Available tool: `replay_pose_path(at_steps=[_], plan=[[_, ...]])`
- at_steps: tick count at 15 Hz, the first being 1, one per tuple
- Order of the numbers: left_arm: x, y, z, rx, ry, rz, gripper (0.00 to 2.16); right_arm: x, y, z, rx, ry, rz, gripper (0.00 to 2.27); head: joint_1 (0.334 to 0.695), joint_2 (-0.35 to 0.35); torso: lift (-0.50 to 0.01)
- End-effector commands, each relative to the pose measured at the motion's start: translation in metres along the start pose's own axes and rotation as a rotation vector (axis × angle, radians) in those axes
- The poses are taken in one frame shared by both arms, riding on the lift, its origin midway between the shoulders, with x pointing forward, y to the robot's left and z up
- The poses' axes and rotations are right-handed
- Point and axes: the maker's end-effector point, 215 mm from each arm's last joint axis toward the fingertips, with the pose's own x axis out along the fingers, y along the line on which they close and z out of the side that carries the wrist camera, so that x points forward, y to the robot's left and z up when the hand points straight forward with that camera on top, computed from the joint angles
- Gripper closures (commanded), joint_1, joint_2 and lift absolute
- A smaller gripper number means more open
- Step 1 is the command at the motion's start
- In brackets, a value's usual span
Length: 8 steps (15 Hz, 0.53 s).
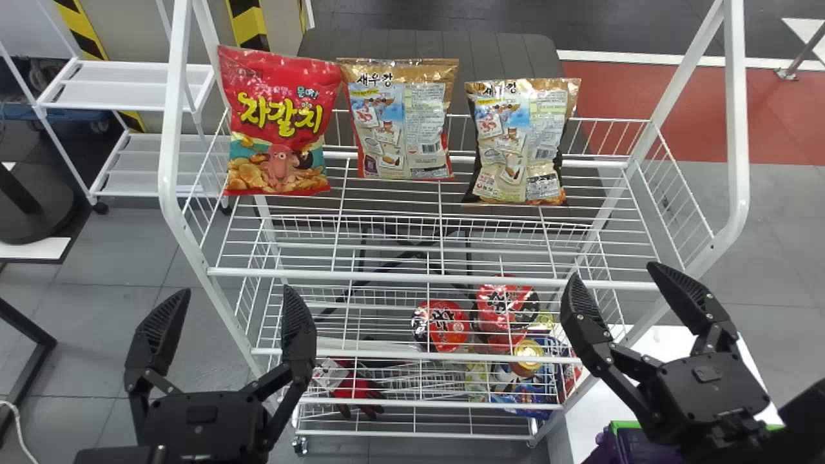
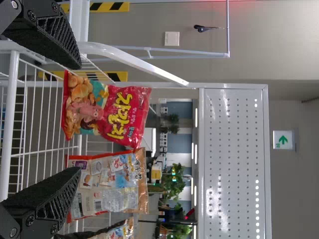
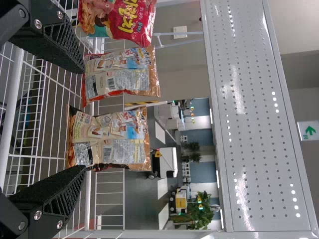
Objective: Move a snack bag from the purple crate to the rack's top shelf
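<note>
Bags of snacks stand in a row on the top shelf, near the top of the head frame: a red bag on the left, a middle bag, and a right bag. I think the job is done, or very close to it, since each bag sits up there by itself. The right bag may be the one to move, but I cannot tell for sure which bag came from the crate, low on the right of the frame. Both end effectors have nothing in them. The left end effector, at the lower left, has its fingers spread wide. The right end effector, at the lower right, is spread too, just over the crate and well apart from the bags. If the right bag is the one, all that is left may be to move the arm back out of the way. The right bag looks shiny, puffy and full. It has a gold top, a pale back with little pictures and lots of tiny words, and dark bits down its sides. It stands up and leans back a bit, and its skin is all crinkly.
</note>
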Motion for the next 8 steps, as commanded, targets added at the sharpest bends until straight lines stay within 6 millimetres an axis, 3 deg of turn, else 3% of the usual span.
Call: replay_pose_path(at_steps=[1, 8], plan=[[0.0001, 0.0, 0.0009, 0.0, -0.002, 0.0, 0.09, 0.0, 0.0003, 0.0009, 0.0, -0.003, 0.002, 0.15, 0.695, -0.041, 0.0], [-0.001, 0.0006, 0.0049, -0.001, -0.006, 0.001, 0.09, -0.0008, 0.0013, 0.0033, -0.002, -0.01, 0.005, 0.15, 0.695, -0.04, 0.0]])
